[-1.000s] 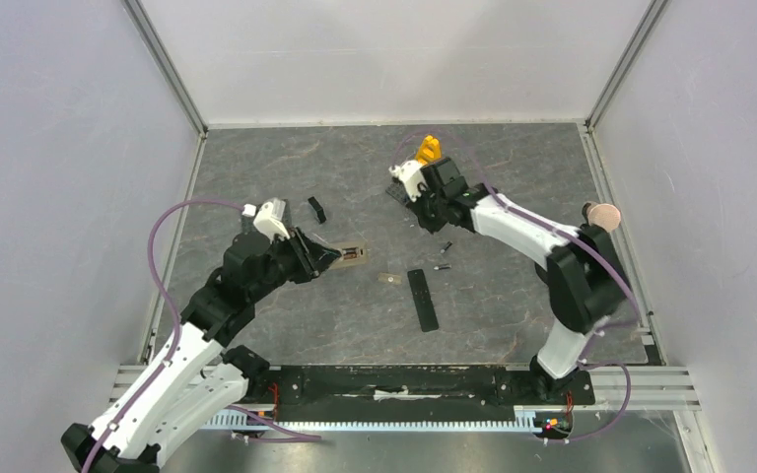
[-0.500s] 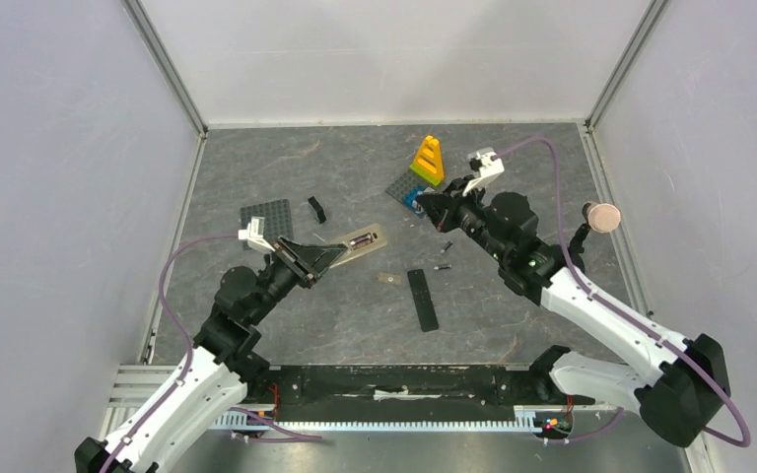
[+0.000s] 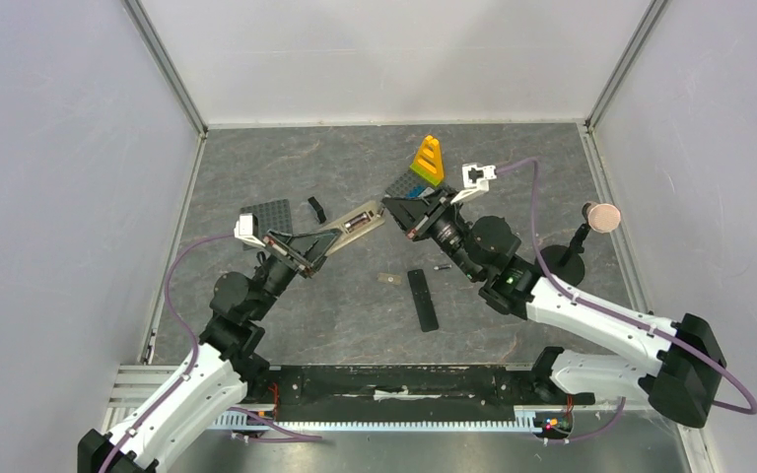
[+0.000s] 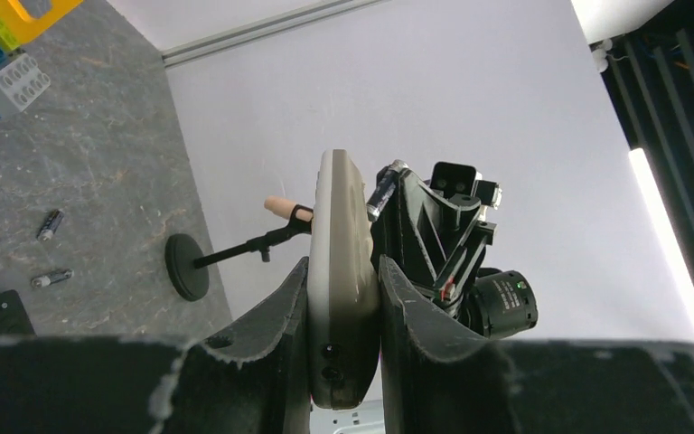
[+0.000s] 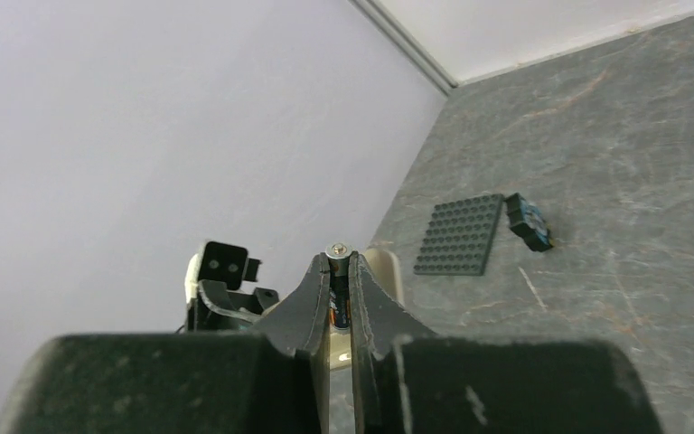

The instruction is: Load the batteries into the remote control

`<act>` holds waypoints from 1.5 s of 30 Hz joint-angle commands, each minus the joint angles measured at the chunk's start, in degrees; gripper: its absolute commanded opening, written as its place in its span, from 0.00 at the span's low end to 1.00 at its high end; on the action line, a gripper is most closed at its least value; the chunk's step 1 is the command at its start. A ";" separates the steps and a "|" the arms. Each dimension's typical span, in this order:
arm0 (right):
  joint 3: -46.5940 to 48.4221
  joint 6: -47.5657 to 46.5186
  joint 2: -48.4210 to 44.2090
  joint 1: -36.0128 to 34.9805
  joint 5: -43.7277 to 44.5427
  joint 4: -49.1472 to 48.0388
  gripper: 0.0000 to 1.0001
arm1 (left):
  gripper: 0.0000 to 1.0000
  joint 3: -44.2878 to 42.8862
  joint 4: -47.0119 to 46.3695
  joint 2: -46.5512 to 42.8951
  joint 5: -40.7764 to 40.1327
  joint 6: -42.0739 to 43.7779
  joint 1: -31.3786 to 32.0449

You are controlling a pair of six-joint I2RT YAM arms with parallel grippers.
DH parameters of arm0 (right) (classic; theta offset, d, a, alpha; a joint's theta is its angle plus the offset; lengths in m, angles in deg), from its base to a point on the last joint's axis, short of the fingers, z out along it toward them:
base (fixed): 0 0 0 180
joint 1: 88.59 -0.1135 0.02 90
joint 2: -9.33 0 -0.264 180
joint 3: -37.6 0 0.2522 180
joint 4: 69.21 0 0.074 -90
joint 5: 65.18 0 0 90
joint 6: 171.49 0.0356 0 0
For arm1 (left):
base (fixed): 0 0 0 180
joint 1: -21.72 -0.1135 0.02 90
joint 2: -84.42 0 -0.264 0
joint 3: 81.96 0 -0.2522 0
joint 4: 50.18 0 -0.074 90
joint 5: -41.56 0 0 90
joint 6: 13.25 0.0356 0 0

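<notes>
Left claw [image 3: 323,243] pinches the remote control [image 3: 360,221] aloft over the counter [image 3: 286,158]; right claw [image 5: 339,269], pinching a battery [image 5: 338,307], at its far edge, well apart from the side walls [image 3: 59,197].

You have four batteries [image 4: 50,224] in sight: two lying on the table [image 3: 513,168] and two batteries [image 5: 338,303] raised off it. Count one remote control [image 3: 355,222], one black oblong bar [image 3: 422,299], one small flat tan piece [image 3: 389,279] and one small black brick piece [image 3: 315,209]. You get two dark grey studded plates [image 3: 266,212], one single stack of coloured bricks [image 3: 428,158] with a yellow wedge on top, and one round-topped stand [image 3: 562,264]
</notes>
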State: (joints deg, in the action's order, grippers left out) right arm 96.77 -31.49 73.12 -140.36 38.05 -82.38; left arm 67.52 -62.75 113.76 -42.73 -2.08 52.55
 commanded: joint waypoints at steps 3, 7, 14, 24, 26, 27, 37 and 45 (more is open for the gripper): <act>4.95 1.09 3.00 -3.78 4.73 -6.16 0.03 | 0.02 -0.30 -8.37 0.08 -1.97 -5.06 -0.33; 6.55 -1.21 4.38 -6.11 6.40 -6.22 0.03 | 0.02 0.29 -9.75 0.33 -2.49 -6.17 -0.33; 8.29 -9.02 5.93 -11.22 14.84 -6.88 0.04 | 0.02 0.63 -11.38 0.61 -2.85 -8.10 -0.32; 8.86 -20.86 8.02 -19.86 32.34 -10.61 0.05 | 0.02 1.28 -12.16 0.10 -4.54 -10.46 -0.33; 8.99 -22.40 8.44 -21.01 35.00 -11.49 0.05 | 0.02 1.23 -12.23 0.34 -4.32 -10.43 -0.33; 9.00 -22.69 8.62 -21.29 36.08 -12.16 0.05 | 0.02 1.27 -12.40 0.37 -4.23 -10.40 -0.32; 9.18 -27.01 8.75 -21.71 28.31 -18.78 0.04 | 0.02 2.34 -12.08 0.59 -4.36 -10.73 -0.29; 9.90 -28.43 10.42 -21.75 27.94 -20.13 0.04 | 0.02 2.42 -11.93 0.65 -4.00 -10.99 -0.33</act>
State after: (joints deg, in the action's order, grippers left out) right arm 103.98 -57.94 82.54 -161.87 65.74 -99.30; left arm 70.21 -71.29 114.79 -46.40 -11.28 52.44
